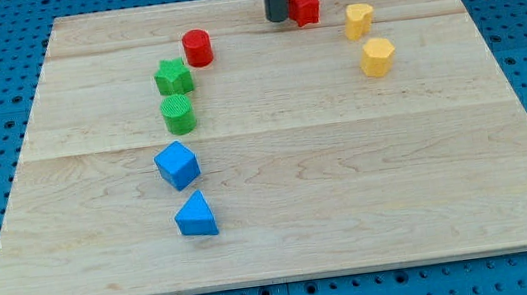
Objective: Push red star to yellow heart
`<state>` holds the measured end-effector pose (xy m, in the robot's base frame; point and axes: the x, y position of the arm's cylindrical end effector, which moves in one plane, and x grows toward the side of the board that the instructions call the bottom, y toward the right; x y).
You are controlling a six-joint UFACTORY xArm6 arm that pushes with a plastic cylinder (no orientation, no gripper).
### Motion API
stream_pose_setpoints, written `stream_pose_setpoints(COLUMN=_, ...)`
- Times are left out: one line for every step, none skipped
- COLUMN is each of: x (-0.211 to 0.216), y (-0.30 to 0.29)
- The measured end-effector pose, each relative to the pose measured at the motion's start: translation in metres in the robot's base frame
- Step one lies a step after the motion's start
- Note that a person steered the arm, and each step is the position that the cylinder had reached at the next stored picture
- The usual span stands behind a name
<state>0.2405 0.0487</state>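
Where my tip (277, 17) rests — touching red star (305, 6).

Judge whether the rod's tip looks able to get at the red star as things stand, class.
Probably yes. My tip already stands right against the view's left side of the red star, with nothing between them. The yellow heart lies further to the view's right, and no block sits between it and the star.

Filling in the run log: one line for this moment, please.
tip: touching red star, on its left | yellow heart: right of star, apart | push: unfinished
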Motion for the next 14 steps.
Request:
stream_pose_setpoints(x=-0.013, y=0.018)
stream_pose_setpoints(x=-0.022, y=0.001)
stream_pose_setpoints(x=-0.034, y=-0.002)
stream_pose_setpoints(x=-0.022, y=0.004)
stream_pose_setpoints(x=-0.022, y=0.005)
stream_pose_setpoints(x=-0.026, y=0.029)
stream_pose_setpoints(x=-0.025, y=0.033)
stream_pose_setpoints(x=-0.024, y=0.037)
stream_pose_setpoints(x=-0.022, y=0.087)
stream_pose_setpoints(x=-0.026, y=0.075)
stream_pose_setpoints(x=-0.048, y=0.008)
stream_pose_setpoints(x=-0.049, y=0.029)
stream_pose_setpoints(x=-0.049, y=0.070)
stream_pose_setpoints(x=-0.049, y=0.075)
